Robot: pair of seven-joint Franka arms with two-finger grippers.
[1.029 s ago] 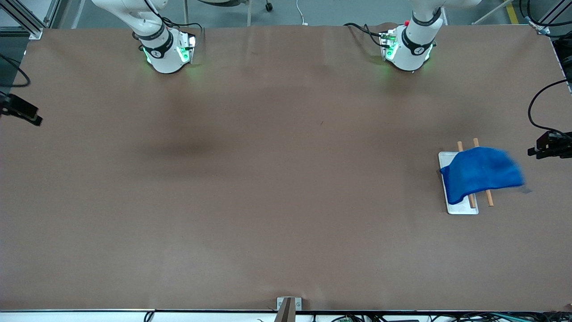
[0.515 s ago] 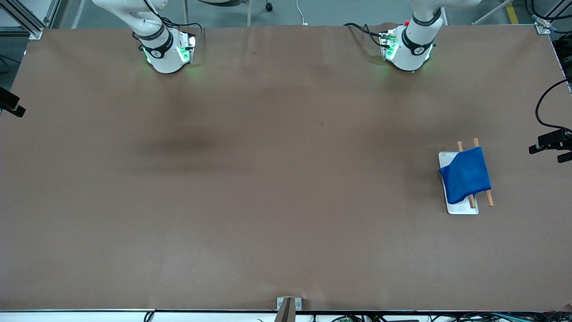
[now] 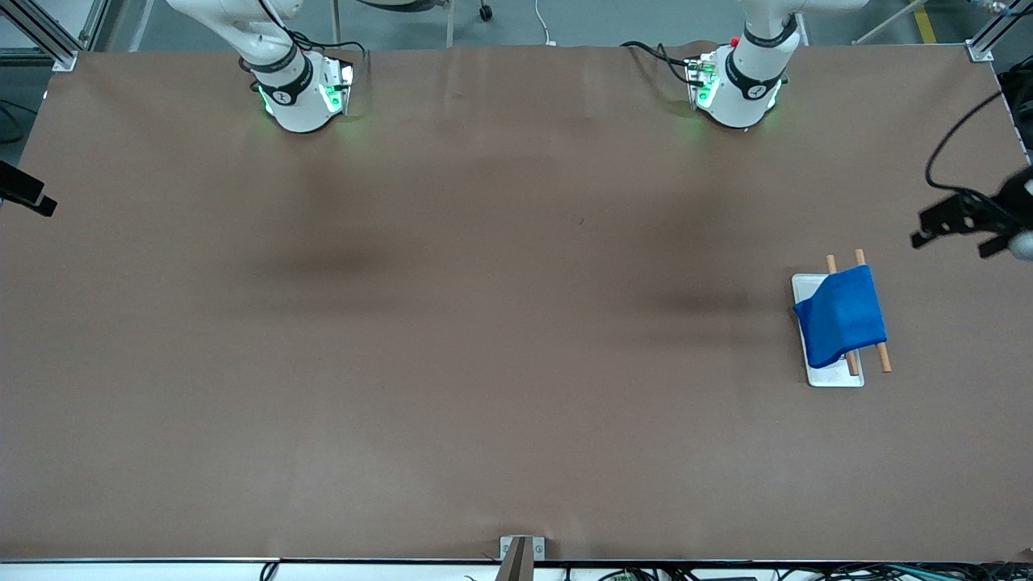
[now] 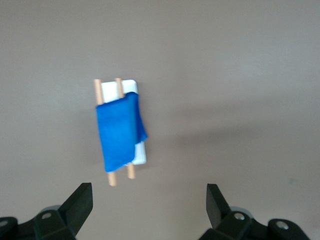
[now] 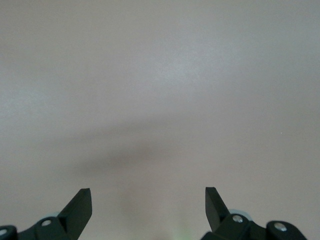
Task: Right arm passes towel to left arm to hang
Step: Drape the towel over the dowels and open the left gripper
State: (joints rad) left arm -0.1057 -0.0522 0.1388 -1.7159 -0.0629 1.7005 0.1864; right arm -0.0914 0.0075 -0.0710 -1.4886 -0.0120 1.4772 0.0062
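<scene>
The blue towel [image 3: 841, 315] [image 4: 117, 132] hangs folded over two wooden rods [image 3: 883, 357] of a small rack with a white base [image 3: 836, 377], toward the left arm's end of the table. My left gripper [image 3: 956, 232] [image 4: 149, 192] hovers high over the table's edge beside the rack. It is open and empty, well clear of the towel. My right gripper [image 3: 28, 198] [image 5: 148, 196] hangs over the table's edge at the right arm's end. It is also open, with only bare brown table under it.
The white base [image 4: 132, 87] and rod ends [image 4: 98, 89] show past the towel in the left wrist view. A black cable [image 3: 944, 145] loops off the left wrist. A metal bracket [image 3: 517, 553] sits at the table's edge nearest the front camera.
The towel, swinging out toward the left gripper a second ago, has settled on the rods. The left gripper opened, let it go, and drew away toward the bases. The right gripper barely shifted.
</scene>
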